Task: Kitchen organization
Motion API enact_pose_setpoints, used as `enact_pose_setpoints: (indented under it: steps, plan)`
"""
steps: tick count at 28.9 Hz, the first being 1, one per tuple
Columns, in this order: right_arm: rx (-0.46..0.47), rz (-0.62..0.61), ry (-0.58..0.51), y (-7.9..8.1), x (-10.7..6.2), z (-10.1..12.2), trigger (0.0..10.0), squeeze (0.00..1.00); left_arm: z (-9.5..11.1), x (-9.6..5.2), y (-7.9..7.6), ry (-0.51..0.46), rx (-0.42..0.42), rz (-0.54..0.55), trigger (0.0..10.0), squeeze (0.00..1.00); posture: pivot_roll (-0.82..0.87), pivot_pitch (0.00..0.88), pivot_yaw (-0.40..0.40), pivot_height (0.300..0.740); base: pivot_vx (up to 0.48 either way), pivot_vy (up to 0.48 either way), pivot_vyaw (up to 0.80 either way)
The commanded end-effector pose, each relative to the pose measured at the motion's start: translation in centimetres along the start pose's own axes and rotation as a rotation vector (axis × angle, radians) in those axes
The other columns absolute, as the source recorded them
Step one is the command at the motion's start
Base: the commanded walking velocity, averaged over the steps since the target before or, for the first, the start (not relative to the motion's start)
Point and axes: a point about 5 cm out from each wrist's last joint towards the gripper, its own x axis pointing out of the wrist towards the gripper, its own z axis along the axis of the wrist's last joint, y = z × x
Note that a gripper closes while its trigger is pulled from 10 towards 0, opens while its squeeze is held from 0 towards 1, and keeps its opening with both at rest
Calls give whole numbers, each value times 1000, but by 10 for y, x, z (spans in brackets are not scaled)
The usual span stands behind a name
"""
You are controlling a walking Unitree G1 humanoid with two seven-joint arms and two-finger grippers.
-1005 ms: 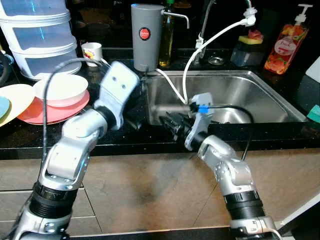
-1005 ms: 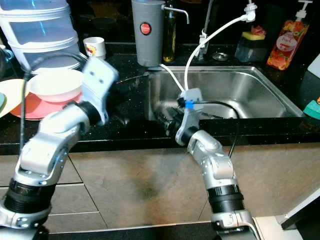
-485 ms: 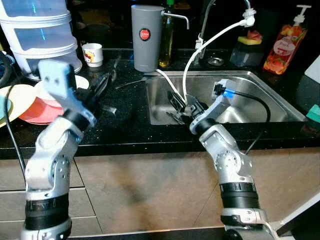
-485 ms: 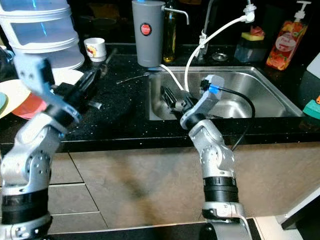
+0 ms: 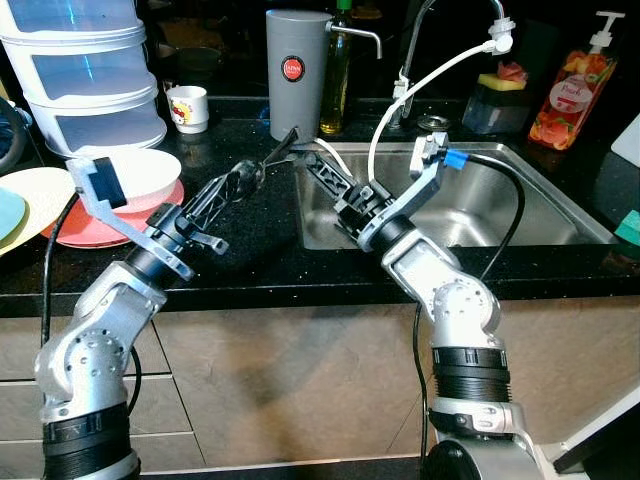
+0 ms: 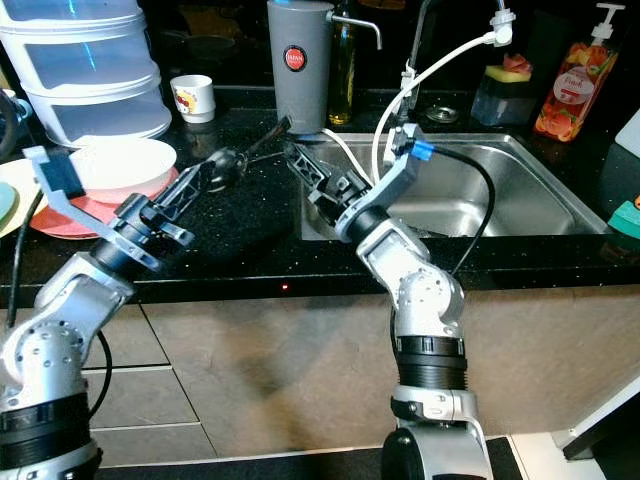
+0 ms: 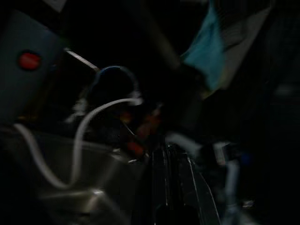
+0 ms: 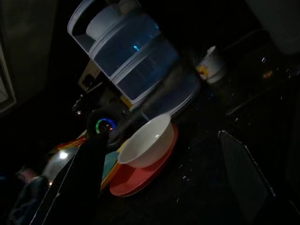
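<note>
My left gripper [image 5: 226, 178] reaches over the black counter [image 5: 250, 250] toward the grey canister [image 5: 297, 70], shut on a black utensil. My right gripper [image 5: 312, 166] hovers at the left rim of the steel sink [image 5: 520, 205], pointing left across the counter, open and empty. Its fingers [image 8: 86, 164] stand wide apart in the right wrist view. A white bowl [image 5: 135, 172] rests on a red plate [image 5: 70, 228] at the left, beside a yellow plate [image 5: 35, 190]. The two grippers' tips are close to each other.
Stacked clear containers [image 5: 85, 75] and a small cup [image 5: 187, 105] stand at the back left. An oil bottle [image 5: 335, 85], a white hose [image 5: 400, 100], a sponge holder [image 5: 500, 100] and a soap bottle [image 5: 570, 95] line the back. A thin utensil lies on the counter ahead of the left arm.
The left arm has turned and stretched its gripper toward the canister. The right gripper has risen from the sink's front and turned to point left over the rim.
</note>
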Motion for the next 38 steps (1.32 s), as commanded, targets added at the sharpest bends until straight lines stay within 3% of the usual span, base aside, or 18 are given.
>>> enact_pose_setpoints:
  steps: [1,7,12,17,18,19,20,38]
  plan:
    - [11,15,-1,4,0,3,10000,0,1,-1,-6,-7,-30,-48,0,0,14,94,2,740,0,0,0]
    - [90,65,38,13,0,-4,10000,0,-6,-2,-17,35,-117,-117,0,0,20,81,5,740,0,0,0]
    - [162,118,22,22,-1,-2,10000,0,-16,-3,-20,86,-143,-122,0,0,19,84,8,740,0,0,0]
    - [164,144,34,26,-3,-2,10000,0,-17,-4,-21,95,-172,-121,0,0,18,84,9,740,0,0,0]
    - [168,146,33,26,-4,-2,8471,0,-16,-4,-21,96,-173,-119,0,0,20,88,10,740,0,0,0]
    - [169,145,31,26,-4,-2,5529,0,-16,-5,-21,96,-172,-117,0,0,20,88,10,740,0,0,0]
    - [179,148,23,27,-4,-1,0,0,-16,-5,-21,96,-173,-114,0,0,20,88,10,740,0,0,0]
    - [201,153,10,25,-6,2,0,0,-18,-5,-20,125,-190,-102,0,0,18,104,9,740,0,0,0]
